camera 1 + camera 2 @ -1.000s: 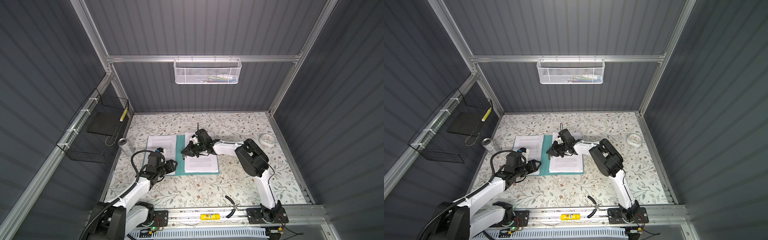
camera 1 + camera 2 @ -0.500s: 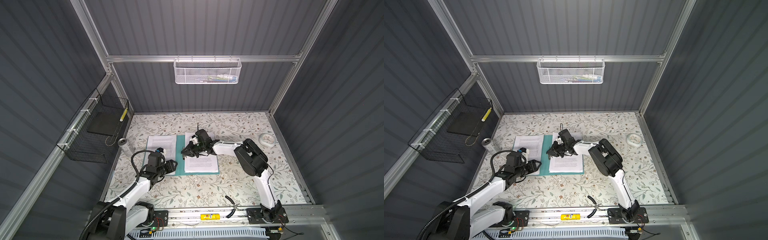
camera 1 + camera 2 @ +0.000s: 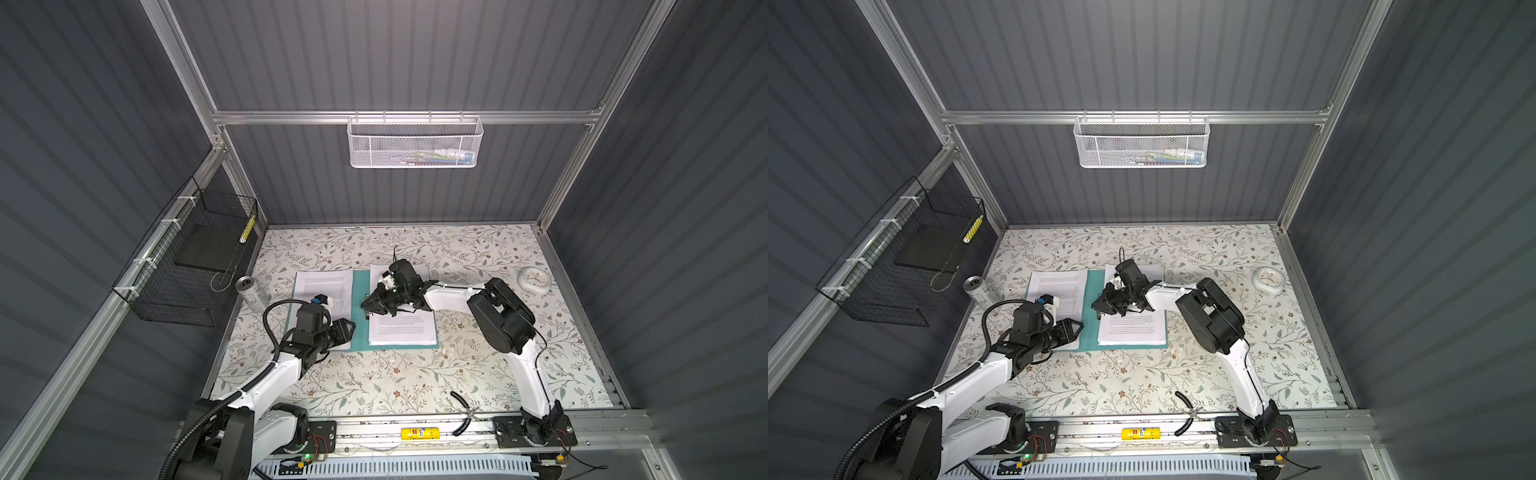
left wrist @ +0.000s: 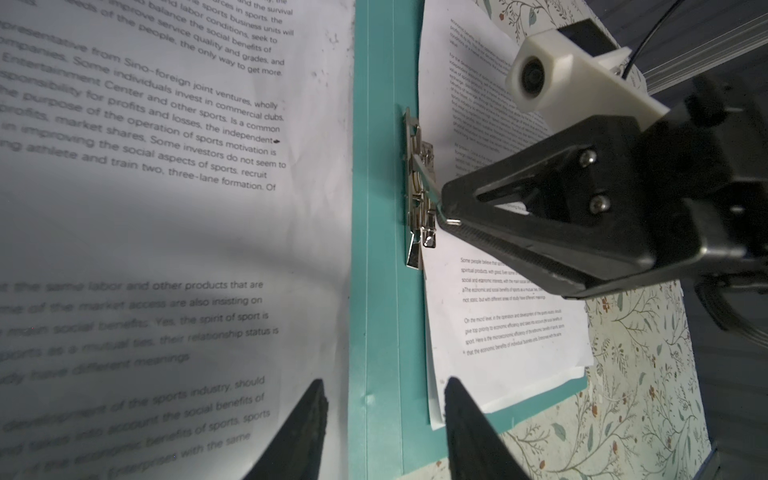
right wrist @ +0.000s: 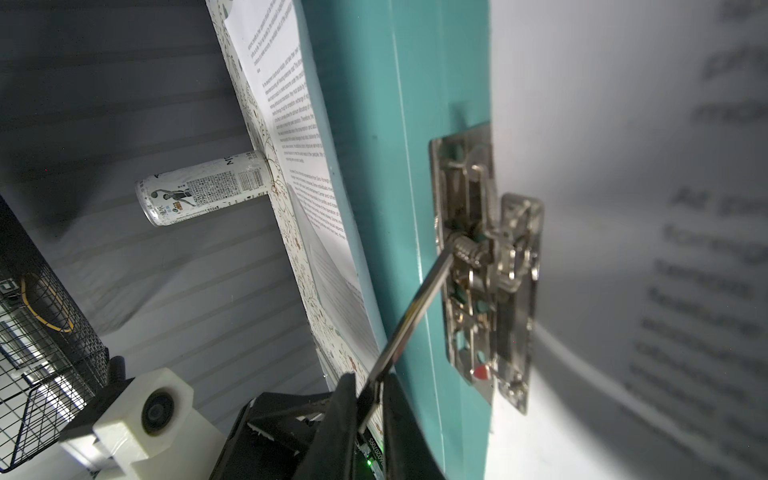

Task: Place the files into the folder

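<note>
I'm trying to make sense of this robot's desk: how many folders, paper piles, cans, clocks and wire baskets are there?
Folder: 1
Paper piles: 2, left and right
Can: 1
Clock: 1
Wire baskets: 2, white and black
Total: 7

2 overhead views, 2 wrist close-ups
</note>
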`<action>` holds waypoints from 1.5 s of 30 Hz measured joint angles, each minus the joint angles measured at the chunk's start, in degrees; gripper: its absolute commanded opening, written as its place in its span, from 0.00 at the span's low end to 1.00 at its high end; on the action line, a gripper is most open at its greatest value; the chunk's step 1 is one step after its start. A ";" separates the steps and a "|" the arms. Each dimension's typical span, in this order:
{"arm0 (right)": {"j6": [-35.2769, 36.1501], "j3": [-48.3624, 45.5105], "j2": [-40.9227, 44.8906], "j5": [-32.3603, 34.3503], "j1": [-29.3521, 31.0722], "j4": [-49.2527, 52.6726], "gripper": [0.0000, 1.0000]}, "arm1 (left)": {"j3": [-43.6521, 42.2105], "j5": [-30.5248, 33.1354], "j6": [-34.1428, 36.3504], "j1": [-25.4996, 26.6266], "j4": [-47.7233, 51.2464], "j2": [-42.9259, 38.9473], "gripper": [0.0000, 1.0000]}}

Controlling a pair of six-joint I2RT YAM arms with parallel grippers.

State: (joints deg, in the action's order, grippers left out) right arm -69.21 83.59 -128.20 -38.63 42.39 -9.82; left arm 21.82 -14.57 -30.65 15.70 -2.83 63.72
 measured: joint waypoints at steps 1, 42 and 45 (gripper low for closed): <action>0.00 0.00 -0.02 0.00 0.00 0.00 0.16 | 0.00 0.00 0.00 0.00 -0.02 0.20 0.47; 1.86 -8.96 2.58 -1.27 -2.08 -4.72 0.00 | 0.13 4.31 -3.54 0.00 -8.39 11.58 0.41; 3.82 -9.14 2.60 -1.95 -3.19 -3.65 0.00 | 0.00 4.52 -3.72 0.00 -8.90 11.69 0.41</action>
State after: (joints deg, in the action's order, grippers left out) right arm -65.39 74.46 -125.60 -40.58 39.20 -13.47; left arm 21.82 -10.04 -34.37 15.70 -11.73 75.42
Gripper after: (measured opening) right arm 0.047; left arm 0.413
